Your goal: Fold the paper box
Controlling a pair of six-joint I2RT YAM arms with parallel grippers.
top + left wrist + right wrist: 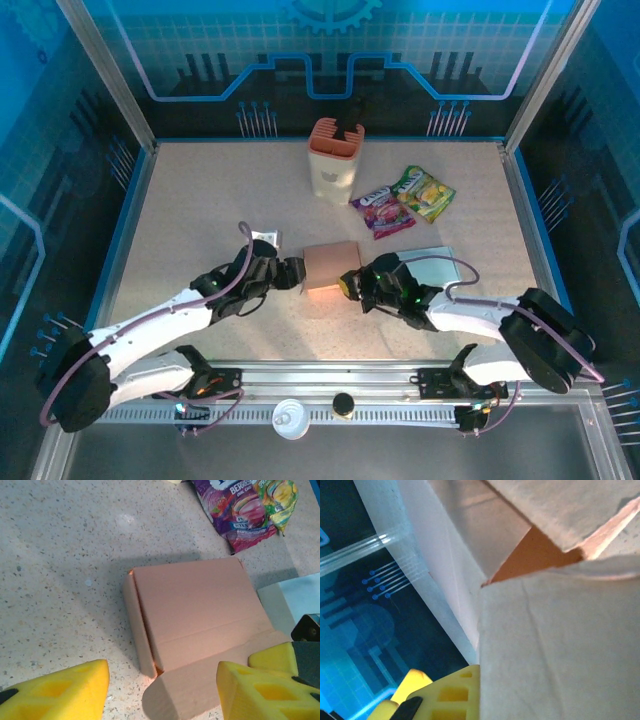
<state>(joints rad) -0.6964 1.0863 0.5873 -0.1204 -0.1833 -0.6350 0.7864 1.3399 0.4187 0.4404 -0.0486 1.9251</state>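
Note:
The paper box (330, 265) is pinkish brown and lies flat on the speckled table between both grippers. In the left wrist view the box (195, 605) shows its closed top, a side wall on the left and a rounded flap (195, 692) sticking out toward the camera. My left gripper (292, 272) is at the box's left side, open, its yellow fingers (60, 695) standing either side of that flap without touching it. My right gripper (350, 283) is at the box's right near corner, shut on a flap (555, 645); one yellow finger (445, 695) presses against it.
An orange and white holder (335, 158) stands at the back centre. Two snack packets (383, 212) (423, 193) lie behind the box on the right. A pale blue box (435, 262) lies right of the paper box, under the right arm.

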